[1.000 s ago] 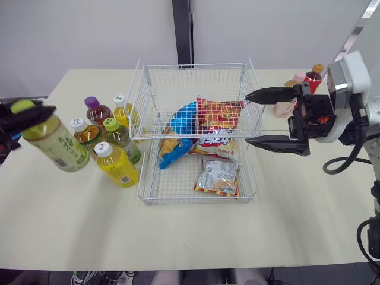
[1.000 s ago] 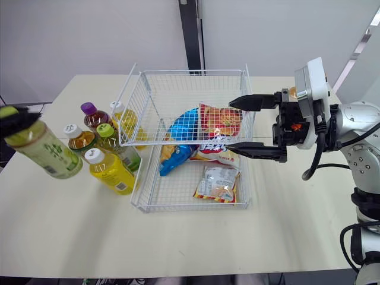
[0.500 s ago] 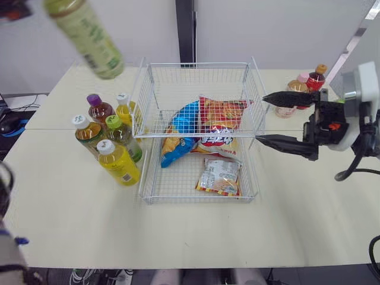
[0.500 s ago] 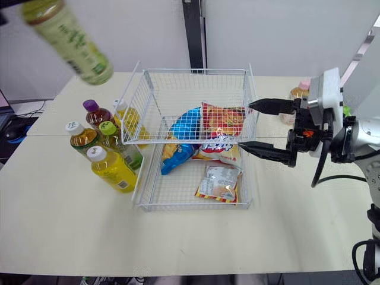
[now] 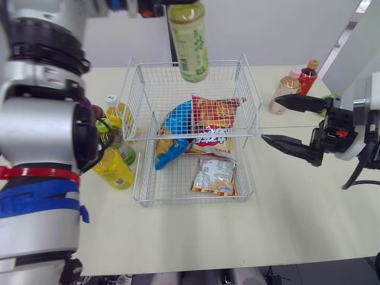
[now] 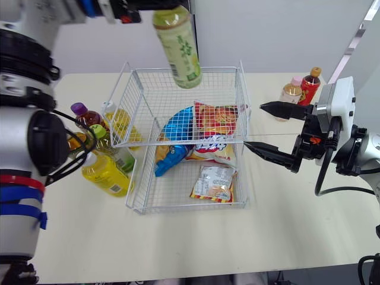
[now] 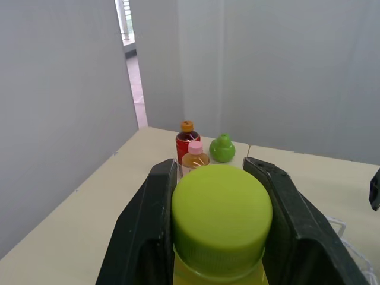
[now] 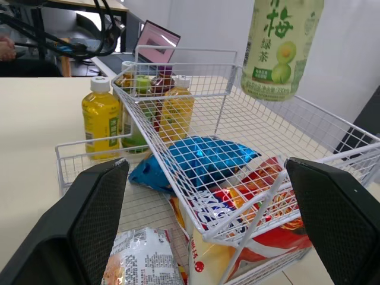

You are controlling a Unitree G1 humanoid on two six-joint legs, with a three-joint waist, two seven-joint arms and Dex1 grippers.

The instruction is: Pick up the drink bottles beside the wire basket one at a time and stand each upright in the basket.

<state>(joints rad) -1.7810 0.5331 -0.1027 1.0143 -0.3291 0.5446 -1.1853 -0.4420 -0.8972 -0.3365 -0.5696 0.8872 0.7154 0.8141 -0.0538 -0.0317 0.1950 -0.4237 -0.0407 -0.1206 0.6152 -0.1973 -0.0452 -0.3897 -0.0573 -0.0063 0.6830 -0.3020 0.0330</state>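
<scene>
Above the far half of the wire basket (image 5: 190, 203): one green tea bottle (image 5: 187, 43), cap up, close to upright with a slight lean, base clear of the rim.

Hold: left gripper (image 7: 215, 178), its two black fingers (image 7: 148, 237) pressed against opposite sides of the lime-green cap (image 7: 221, 219); the bottle hangs from that grip.

Change: a second ago this bottle is tilted well to the left of the basket, low over the table's left edge. Half a second ago it is raised high and slanted over the far-left corner. Now it is across the left wall and nearly plumb. The carry appears still under way.

Right gripper (image 5: 272, 119): fingers spread wide, nothing between them, just right of the basket's right wall. A second ago its tips reach over that wall, so it has drawn back and left the drop zone free.

Basket contents: blue snack bag (image 5: 172, 133), red snack bag (image 5: 217, 113) and a small clear packet (image 5: 212, 176), filling the middle and near part of the lower tier. The far strip of mesh under the bottle looks bare, so there is likely room to stand it.

Waiting, left of basket: yellow bottle (image 6: 104, 173), purple-capped bottle (image 6: 79, 110) and others partly hidden behind the left arm.

Waiting, far right: pink-capped bottle (image 5: 284, 92) and red bottle (image 5: 306, 74).

Risk, as judged: a cap-only grip lets the body swing, and the base may catch the basket's rim.
</scene>
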